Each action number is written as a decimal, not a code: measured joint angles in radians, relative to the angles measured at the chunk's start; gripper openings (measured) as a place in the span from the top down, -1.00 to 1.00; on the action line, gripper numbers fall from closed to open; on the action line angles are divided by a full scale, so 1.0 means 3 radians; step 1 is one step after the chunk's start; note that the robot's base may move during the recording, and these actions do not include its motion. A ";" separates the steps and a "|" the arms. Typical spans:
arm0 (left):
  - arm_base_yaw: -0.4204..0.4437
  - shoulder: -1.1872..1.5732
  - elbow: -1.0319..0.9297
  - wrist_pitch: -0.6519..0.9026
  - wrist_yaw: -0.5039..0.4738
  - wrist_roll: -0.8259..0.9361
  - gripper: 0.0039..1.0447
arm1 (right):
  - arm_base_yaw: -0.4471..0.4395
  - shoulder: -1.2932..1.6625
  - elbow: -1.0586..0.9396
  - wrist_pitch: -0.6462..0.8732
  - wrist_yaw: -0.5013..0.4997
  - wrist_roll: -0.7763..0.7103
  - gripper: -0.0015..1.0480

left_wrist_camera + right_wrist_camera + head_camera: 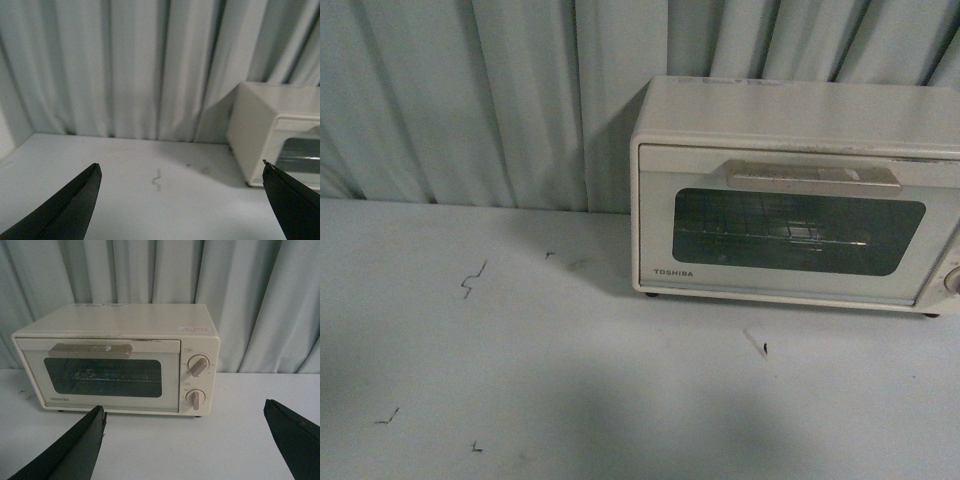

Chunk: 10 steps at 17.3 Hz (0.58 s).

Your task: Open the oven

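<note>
The cream-white Toshiba oven (pixel 800 190) stands at the back right of the table, its glass door shut and its beige bar handle (pixel 813 177) along the door's top. In the right wrist view the oven (pixel 117 357) faces me, with its handle (pixel 91 349) and two round knobs (pixel 199 365) showing and a wire rack behind the glass. My right gripper (pixel 184 410) is open, some way short of the oven's front, holding nothing. My left gripper (pixel 181 167) is open over bare table, and the oven's corner (pixel 260 130) shows to one side. Neither arm appears in the front view.
Pale pleated curtains (pixel 470 100) hang close behind the white table (pixel 570 400). Small dark marks (pixel 473 280) and a short strip of tape (pixel 755 343) lie on the tabletop in front of the oven.
</note>
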 joint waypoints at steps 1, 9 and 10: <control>-0.0212 0.0557 0.0261 0.0282 -0.0006 -0.0196 -0.88 | 0.0000 0.0000 0.0000 0.0001 0.0000 0.0000 -0.87; -0.1207 0.4387 0.2242 -0.0028 0.0458 -0.2969 -0.88 | 0.0000 0.0000 0.0000 0.0001 0.0000 0.0000 -0.87; -0.1308 0.4568 0.2309 -0.0001 0.0464 -0.3218 -0.88 | 0.0000 0.0000 0.0000 0.0001 0.0000 0.0000 -0.87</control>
